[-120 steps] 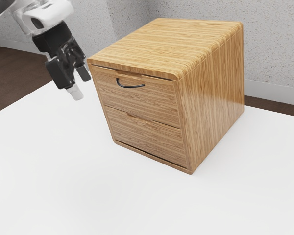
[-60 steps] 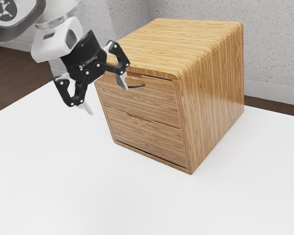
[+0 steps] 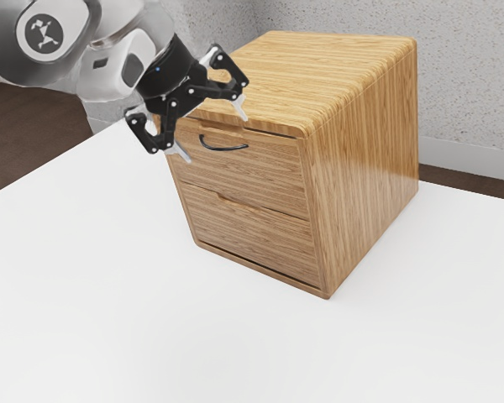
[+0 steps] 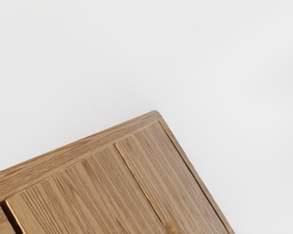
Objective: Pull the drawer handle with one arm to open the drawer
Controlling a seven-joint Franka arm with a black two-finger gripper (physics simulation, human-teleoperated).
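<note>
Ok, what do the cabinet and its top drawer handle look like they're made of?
Cabinet: light wood, bamboo-like, judging by the fine striped grain. The soft sheen on its side suggests a satin varnish. Handle: a thin, dark, curved bar, probably metal wire, though dark plastic can't be ruled out.

1. The arm is cut off by the upper left edge of the exterior view.
2. The end effector stands before the upper front corner of the cabinet and covers that end of the top drawer.
3. Whether a fingertip touches the drawer handle, I cannot tell.
4. The bottom drawer has a notch on its upper edge, too small to identify.
5. In the wrist view, the picture's edge cuts off the cabinet.
6. The table runs past the edges of the exterior view.
</note>
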